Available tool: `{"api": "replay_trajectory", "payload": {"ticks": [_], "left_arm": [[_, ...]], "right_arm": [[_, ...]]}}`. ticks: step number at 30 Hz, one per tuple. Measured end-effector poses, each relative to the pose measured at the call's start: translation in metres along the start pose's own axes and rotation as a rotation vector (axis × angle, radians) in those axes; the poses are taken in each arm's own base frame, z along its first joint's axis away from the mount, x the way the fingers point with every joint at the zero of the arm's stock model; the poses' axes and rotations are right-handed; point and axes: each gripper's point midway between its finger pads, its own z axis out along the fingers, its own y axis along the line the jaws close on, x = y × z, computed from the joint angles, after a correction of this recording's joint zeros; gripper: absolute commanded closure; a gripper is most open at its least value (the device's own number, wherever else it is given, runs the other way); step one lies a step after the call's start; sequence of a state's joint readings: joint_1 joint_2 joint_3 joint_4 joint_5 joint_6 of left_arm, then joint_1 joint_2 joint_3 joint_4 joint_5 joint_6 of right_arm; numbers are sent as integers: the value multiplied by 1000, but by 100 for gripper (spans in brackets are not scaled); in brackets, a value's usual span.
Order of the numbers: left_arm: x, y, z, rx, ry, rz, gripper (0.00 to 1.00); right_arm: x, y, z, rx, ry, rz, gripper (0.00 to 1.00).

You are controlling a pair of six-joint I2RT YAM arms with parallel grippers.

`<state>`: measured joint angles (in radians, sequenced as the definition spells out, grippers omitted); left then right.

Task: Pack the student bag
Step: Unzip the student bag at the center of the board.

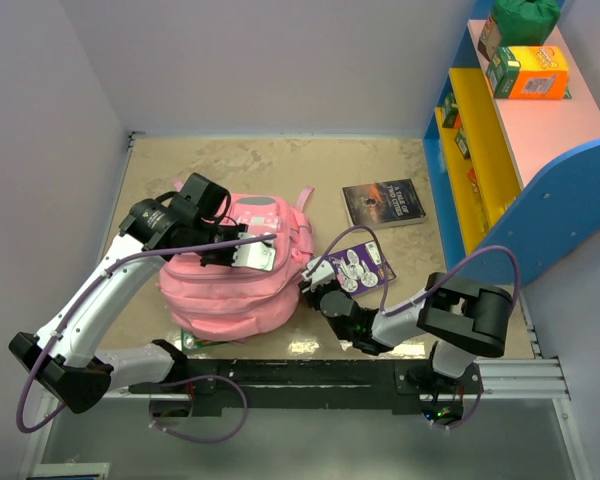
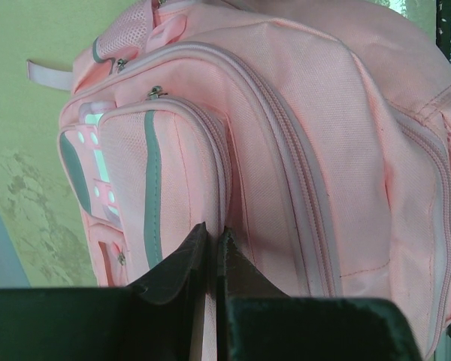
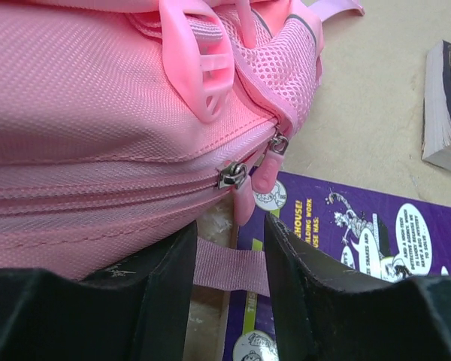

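**right gripper [image 3: 231,233] jaws parted at the zip; left gripper [image 2: 213,230] jaws nearly together on the bag front**

Right: fingers stand a moderate gap apart with nothing between them. The tips sit just below the side seam of the student bag [image 1: 230,290]. The metal zip slider [image 3: 231,176] and its pink pull tab [image 3: 259,177] hang right above the gap. The tab end is close to the right-hand finger; can't tell if they touch. A second slider [image 3: 278,143] sits just up the seam, by the mesh side pocket [image 3: 284,59]. A flat pink strap [image 3: 229,272] runs across behind the fingers. There's a pink plastic buckle [image 3: 199,68] higher up on the bag.

Left: only a thin slit between the fingers. The tips rest against the bag's front, at the edge of the front pocket with the grey stripe [image 2: 152,188]. Pink shows in the slit; can't tell whether it's pinched fabric or just bag behind.

Bag: lying flat on the table [image 1: 280,165], left of centre, front pockets up. The left arm is over it from the left and the right gripper is at its right edge.

A purple comic booklet [image 1: 360,265] lies just beside the bag's right edge. A dark book [image 1: 383,202] lies farther back, apart from the bag. A coloured shelf unit [image 1: 485,140] runs along the right side with an orange box [image 1: 535,72] on top.
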<state>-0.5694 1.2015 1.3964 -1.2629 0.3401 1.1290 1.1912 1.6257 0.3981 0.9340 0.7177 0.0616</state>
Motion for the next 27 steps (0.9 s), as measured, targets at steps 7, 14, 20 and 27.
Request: {"api": "replay_trajectory", "payload": {"ticks": [7,14,20,27], "left_arm": [[0,0,0,-1,2,0,100],[1,-1,1,3,3,-4,100],[2,-4,6,10,-6,-32,100],[1,-7,15,34,-11,-107,100]], "right_arm": [[-4,-1,8,28,-31,-41,89],[-9,-3,6,29,-53,-49,100],[-25,-2,-8,-1,-76,-28,100],[-22,16,-28,-64,-47,-28,100]]}}
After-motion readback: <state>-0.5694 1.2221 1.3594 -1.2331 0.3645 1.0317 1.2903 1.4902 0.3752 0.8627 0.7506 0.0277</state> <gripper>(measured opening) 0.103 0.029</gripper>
